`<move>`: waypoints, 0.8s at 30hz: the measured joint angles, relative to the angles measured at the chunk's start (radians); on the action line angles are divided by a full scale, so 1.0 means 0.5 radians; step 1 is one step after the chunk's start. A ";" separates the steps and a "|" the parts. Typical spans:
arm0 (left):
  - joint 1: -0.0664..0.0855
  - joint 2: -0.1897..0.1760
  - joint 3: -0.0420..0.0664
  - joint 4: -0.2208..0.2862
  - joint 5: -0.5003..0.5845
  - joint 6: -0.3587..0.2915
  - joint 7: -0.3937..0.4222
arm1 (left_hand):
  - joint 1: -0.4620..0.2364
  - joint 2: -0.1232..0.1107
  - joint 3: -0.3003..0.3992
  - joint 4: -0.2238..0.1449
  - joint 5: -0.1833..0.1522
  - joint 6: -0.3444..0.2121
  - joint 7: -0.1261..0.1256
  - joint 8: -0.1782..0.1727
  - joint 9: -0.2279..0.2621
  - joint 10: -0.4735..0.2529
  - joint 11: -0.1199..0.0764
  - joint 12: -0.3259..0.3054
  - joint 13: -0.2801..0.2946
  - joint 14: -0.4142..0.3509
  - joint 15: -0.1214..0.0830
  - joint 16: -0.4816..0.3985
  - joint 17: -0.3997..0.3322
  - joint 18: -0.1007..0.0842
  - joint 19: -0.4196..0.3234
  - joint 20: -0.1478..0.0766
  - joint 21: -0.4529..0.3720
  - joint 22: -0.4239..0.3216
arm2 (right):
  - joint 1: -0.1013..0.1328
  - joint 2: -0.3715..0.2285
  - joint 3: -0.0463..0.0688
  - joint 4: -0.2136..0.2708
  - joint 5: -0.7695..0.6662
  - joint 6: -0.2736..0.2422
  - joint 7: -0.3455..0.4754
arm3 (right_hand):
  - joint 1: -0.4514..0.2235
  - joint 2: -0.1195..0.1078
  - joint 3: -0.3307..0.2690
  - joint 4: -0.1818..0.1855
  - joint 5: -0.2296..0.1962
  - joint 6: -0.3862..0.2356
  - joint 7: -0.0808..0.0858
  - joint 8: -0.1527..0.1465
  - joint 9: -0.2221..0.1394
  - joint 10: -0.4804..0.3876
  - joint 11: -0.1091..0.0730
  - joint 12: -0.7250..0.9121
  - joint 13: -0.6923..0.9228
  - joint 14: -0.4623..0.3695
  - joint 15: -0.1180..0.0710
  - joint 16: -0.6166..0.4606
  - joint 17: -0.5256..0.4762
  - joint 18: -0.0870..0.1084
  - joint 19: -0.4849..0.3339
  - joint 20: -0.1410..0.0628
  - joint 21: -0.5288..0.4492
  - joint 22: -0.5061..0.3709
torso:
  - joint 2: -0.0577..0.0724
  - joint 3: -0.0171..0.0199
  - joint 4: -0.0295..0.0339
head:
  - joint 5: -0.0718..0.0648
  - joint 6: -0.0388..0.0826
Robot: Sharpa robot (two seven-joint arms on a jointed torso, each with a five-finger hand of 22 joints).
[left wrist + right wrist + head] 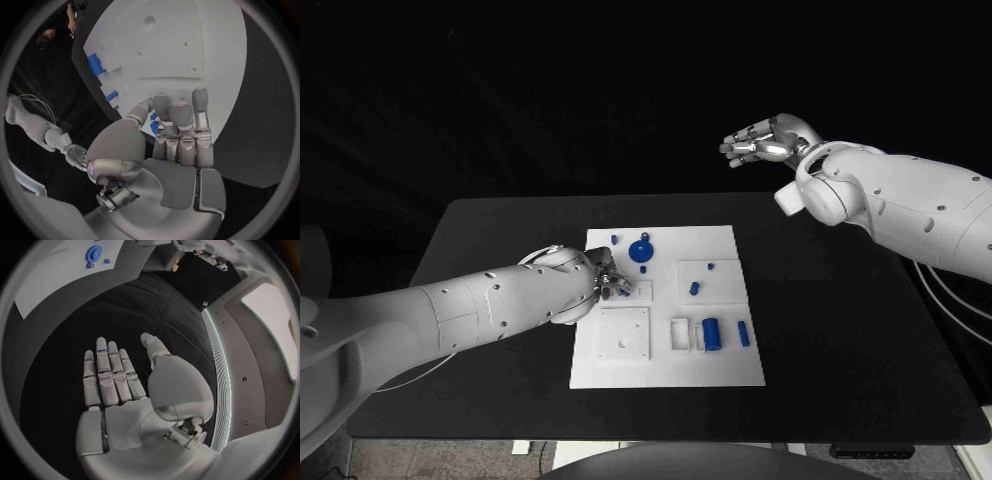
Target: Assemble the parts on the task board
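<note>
Your left hand (606, 278) is low over the left part of the task board (733, 368). In the left wrist view its fingers (180, 131) are curled in toward the thumb with a little blue just under the tips. From these pictures I cannot tell if it holds a part or only covers one.

Just beyond those fingertips stands the round blue part (642, 250), with a short stem toward the far edge of the board. It looks like a flat disc, so I judge its axis is upright, not along the board.

The risk here is close to the hand. If you lower it more, the fingers can push the small blue pieces beside them and shift them out of their places, because the arm hides them from the head camera.

Farther to the side of the hand, near the recesses, lies the blue cylinder (713, 334). Its long axis runs from the near edge of the board to the far edge, and a thin blue pin (743, 335) lies just beside it, parallel. A sideways sweep of the forearm could roll both.

Your right hand (764, 143) is well apart from the board, raised over the far right corner of the table (488, 400), fingers apart and holding nothing.
</note>
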State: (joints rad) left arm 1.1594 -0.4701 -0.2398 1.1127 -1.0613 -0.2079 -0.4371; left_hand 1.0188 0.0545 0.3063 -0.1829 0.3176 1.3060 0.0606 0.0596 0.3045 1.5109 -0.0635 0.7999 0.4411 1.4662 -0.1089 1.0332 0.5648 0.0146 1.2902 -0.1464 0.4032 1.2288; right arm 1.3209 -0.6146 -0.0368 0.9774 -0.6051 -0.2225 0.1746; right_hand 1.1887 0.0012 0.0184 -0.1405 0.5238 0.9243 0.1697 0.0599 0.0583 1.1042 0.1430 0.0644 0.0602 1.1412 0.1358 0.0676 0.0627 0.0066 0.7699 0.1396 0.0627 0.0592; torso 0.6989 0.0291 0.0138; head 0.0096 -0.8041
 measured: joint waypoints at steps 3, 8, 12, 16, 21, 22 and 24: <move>-0.001 0.003 0.001 -0.005 -0.006 0.009 -0.004 | 0.004 0.008 -0.010 0.006 -0.086 0.000 0.000 0.003 -0.003 -0.002 -0.002 0.000 0.000 0.000 0.000 0.000 -0.001 0.000 0.009 0.000 -0.024 0.010 | 0.000 0.000 0.000 0.002 0.000 0.001 0.000 | 0.000 0.000 0.000 0.000 0.008 0.000 0.000 0.000 0.000 -0.007 0.007 0.000 0.000 -0.004 0.003 0.000 0.000 0.000 0.000 0.000 0.000 0.000 | 0.000 0.0000 -0.001 | 0.000 0.000; 0.000 0.008 0.002 -0.010 -0.013 0.014 -0.007 | 0.020 0.024 -0.048 0.035 -0.104 0.008 -0.008 0.009 -0.006 -0.007 -0.006 0.000 0.000 -0.011 -0.011 0.000 -0.004 0.000 0.025 -0.004 -0.038 0.023 | 0.000 0.000 0.000 0.007 0.000 0.002 0.000 | 0.000 0.000 -0.006 0.006 0.008 0.000 0.000 0.000 0.000 -0.007 0.007 0.000 0.000 -0.004 0.003 0.000 0.000 0.000 0.000 0.000 0.000 0.000 | 0.000 0.0000 -0.001 | -0.005 -0.002; 0.000 0.010 0.002 -0.012 -0.016 0.014 -0.008 | 0.020 0.024 -0.049 0.035 -0.104 0.011 -0.011 0.010 -0.007 -0.007 -0.007 0.000 0.000 -0.013 -0.013 0.000 -0.004 0.000 0.025 -0.004 -0.048 0.031 | 0.000 -0.001 0.000 0.009 -0.001 0.002 0.000 | 0.000 0.000 -0.011 0.011 0.008 0.000 0.000 0.000 0.000 -0.007 0.007 0.000 0.000 -0.004 0.003 0.000 0.000 0.000 -0.012 -0.003 0.000 0.000 | 0.000 0.0000 0.000 | -0.007 -0.002; -0.001 0.009 0.002 -0.013 -0.021 0.008 -0.008 | 0.020 0.024 -0.043 0.032 -0.076 0.011 -0.011 0.010 -0.009 -0.007 -0.007 0.009 0.000 -0.014 -0.014 0.009 -0.004 0.000 0.031 0.000 -0.064 0.057 | 0.000 -0.002 0.000 0.010 -0.001 0.002 -0.001 | 0.000 0.000 -0.011 0.011 0.008 0.000 0.000 0.000 0.000 -0.007 0.007 0.000 0.000 -0.004 0.003 0.000 0.000 0.000 -0.014 0.000 0.000 0.000 | -0.001 0.0000 0.000 | -0.008 -0.002; -0.003 -0.015 0.001 0.011 -0.027 -0.038 -0.005 | 0.001 0.043 0.007 0.072 -0.081 0.012 -0.011 0.006 -0.006 -0.007 -0.006 0.020 0.003 -0.014 -0.014 0.025 -0.003 0.000 0.047 -0.004 -0.092 0.108 | 0.000 -0.006 0.000 0.010 -0.001 0.002 -0.001 | 0.000 0.000 -0.011 0.022 0.008 0.000 0.000 0.000 0.000 -0.014 0.000 0.000 0.000 -0.004 0.003 0.000 0.000 0.000 -0.014 0.000 0.000 -0.002 | -0.002 0.0000 0.001 | -0.009 -0.002; -0.003 -0.021 0.001 0.018 -0.029 -0.052 -0.004 | -0.002 0.046 0.015 0.080 -0.088 0.012 -0.012 0.006 -0.004 -0.007 -0.006 0.024 0.004 -0.014 -0.014 0.025 -0.002 0.000 0.048 -0.002 -0.092 0.116 | 0.000 -0.007 0.000 0.011 -0.001 0.002 -0.001 | 0.000 0.000 -0.011 0.022 0.008 0.000 0.000 0.000 0.000 -0.014 0.000 0.000 0.000 -0.004 0.003 0.000 0.000 0.000 -0.014 0.000 0.000 -0.002 | -0.002 -0.0002 0.002 | -0.010 -0.002; -0.003 -0.034 0.001 0.035 -0.031 -0.093 0.000 | -0.009 0.052 0.031 0.096 -0.089 0.012 -0.012 0.003 0.008 -0.008 -0.006 0.031 0.005 -0.014 -0.014 0.032 -0.002 0.000 0.054 0.003 -0.110 0.135 | 0.000 -0.010 0.000 0.011 -0.001 0.002 -0.001 | 0.000 0.000 -0.017 0.028 0.015 0.000 0.000 0.000 0.000 -0.014 0.000 0.000 0.000 -0.004 0.003 0.000 0.000 0.000 -0.014 0.000 0.000 -0.002 | -0.002 -0.0002 0.003 | -0.012 -0.002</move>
State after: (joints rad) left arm 1.1580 -0.4874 -0.2395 1.1303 -1.0768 -0.2545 -0.4371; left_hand 1.0145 0.0808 0.3220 -0.1349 0.2732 1.3118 0.0549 0.0610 0.3086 1.5071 -0.0668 0.8154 0.4437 1.4592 -0.1159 1.0494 0.5637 0.0146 1.3170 -0.1447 0.3481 1.2965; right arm 1.3209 -0.6195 -0.0368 0.9827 -0.6059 -0.2213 0.1742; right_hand 1.1887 0.0012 0.0100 -0.1267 0.5315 0.9244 0.1697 0.0599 0.0582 1.0971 0.1429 0.0644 0.0602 1.1394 0.1374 0.0675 0.0628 0.0066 0.7627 0.1395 0.0627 0.0585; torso 0.6981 0.0290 0.0151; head 0.0036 -0.8052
